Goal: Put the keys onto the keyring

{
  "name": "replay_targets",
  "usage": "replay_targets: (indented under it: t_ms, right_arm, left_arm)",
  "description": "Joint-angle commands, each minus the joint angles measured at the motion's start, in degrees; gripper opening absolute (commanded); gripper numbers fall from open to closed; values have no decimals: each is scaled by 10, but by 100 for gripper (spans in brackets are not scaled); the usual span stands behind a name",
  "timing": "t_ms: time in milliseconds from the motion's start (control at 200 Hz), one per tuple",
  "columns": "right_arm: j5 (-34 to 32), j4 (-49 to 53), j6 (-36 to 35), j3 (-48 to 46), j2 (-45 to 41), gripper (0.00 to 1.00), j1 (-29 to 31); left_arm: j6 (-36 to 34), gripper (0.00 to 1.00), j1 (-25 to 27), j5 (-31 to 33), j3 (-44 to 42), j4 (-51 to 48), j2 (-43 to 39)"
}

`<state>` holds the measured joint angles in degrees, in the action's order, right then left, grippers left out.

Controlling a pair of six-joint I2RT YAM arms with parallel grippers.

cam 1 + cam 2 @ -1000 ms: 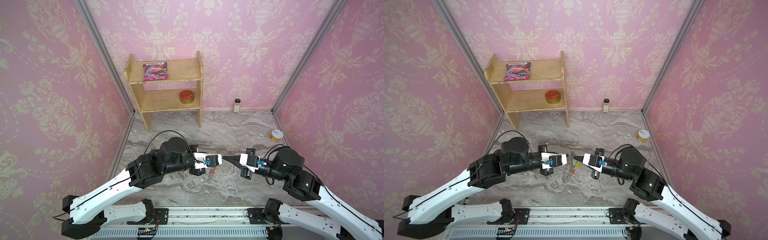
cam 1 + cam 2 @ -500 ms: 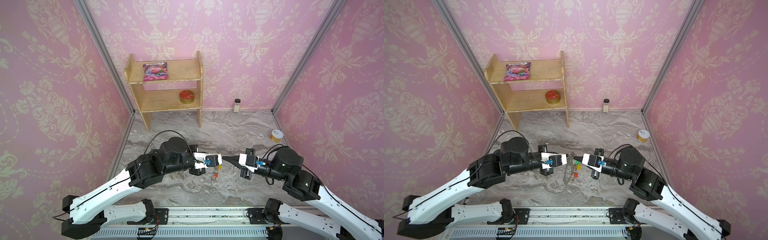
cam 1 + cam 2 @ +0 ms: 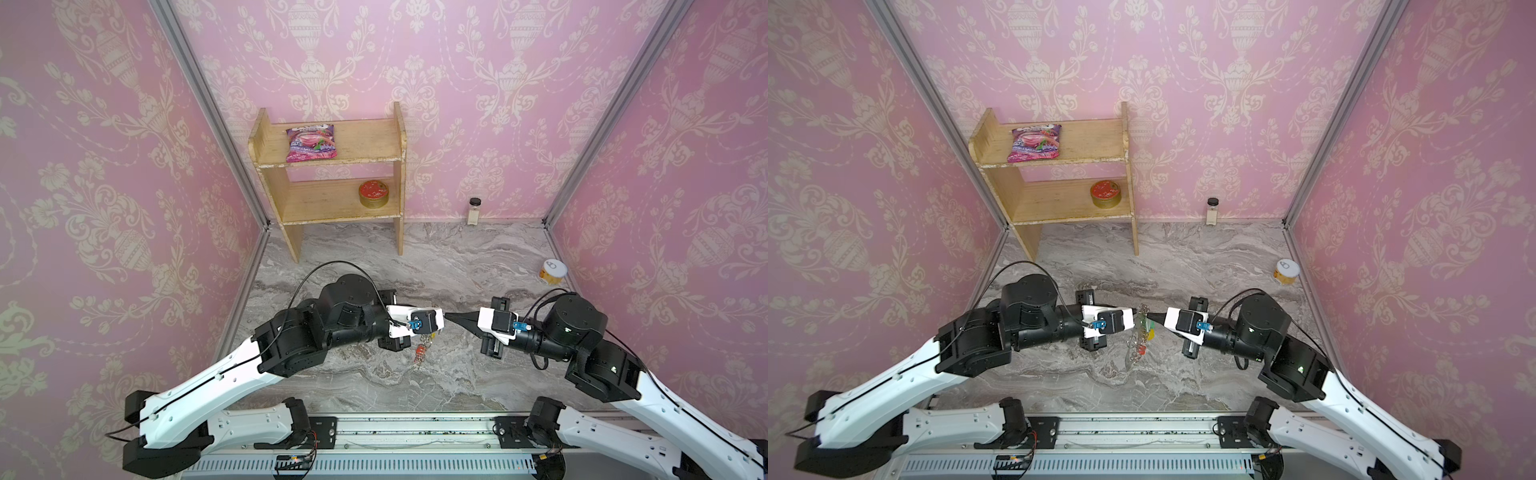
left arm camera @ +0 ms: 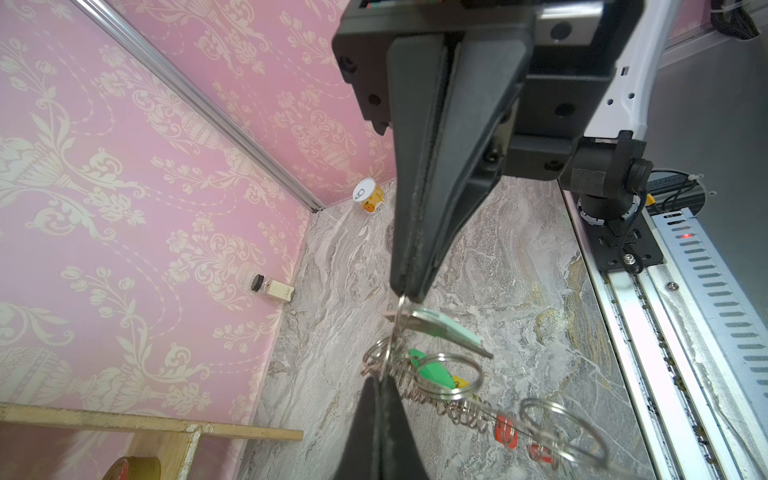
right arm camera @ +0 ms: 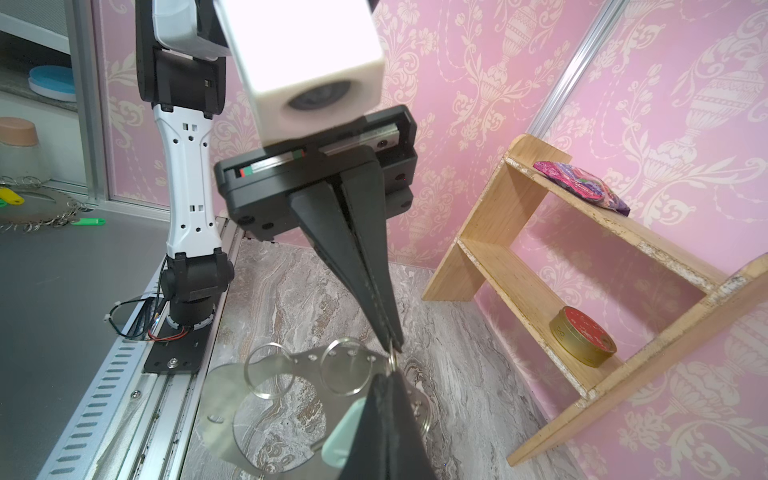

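1. Rail (image 3: 415,432): runs along the near edge of the surface (image 3: 415,386) and carries both arm bases.
2. Left gripper (image 4: 379,379): it is held in the air over the middle of the surface, closer to the near edge than the far one. Its fingers (image 4: 374,428) are pressed together on the rim of the keyring (image 5: 218,399).
3. Keyring: a flat grey hoop hanging tilted from that grip, sloping down toward the near edge. Its low end does not touch the surface. Small silver loops, a green tag (image 4: 434,370) and red tags (image 4: 505,430) line its rim.
4. Right gripper (image 4: 406,291): it is tip to tip with the left gripper. Its fingers (image 4: 419,187) are closed tight on a small silver ring that carries the keys (image 4: 440,328).
5. Keys: silver blades with a pale mint-green tag, in the air just beside the clamped part of the keyring's rim. Whether their ring is threaded onto the hoop cannot be told.
6. Can (image 3: 553,272): orange with a white lid, upright near the right edge.
7. Jar (image 3: 473,210): black-capped, upright at the far edge, against the wall.
8. Wooden shelf (image 3: 332,208): stands at the far left corner. A pink packet (image 3: 311,143) lies on its upper board and a red-lidded tin (image 3: 373,193) sits on its lower board.
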<state>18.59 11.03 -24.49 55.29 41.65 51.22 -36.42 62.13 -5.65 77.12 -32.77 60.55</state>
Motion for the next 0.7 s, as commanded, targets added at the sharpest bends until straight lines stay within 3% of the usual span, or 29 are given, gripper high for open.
replay_targets:
  t_ms: [0,696]
  right_arm:
    - [-1,-9,-10,14,-3,0,5]
    - [-11,-5,-12,17,5,0,5]
  left_arm:
    - [-6,0,6,-6,21,3,-3]
    - [-9,0,11,-10,24,0,-4]
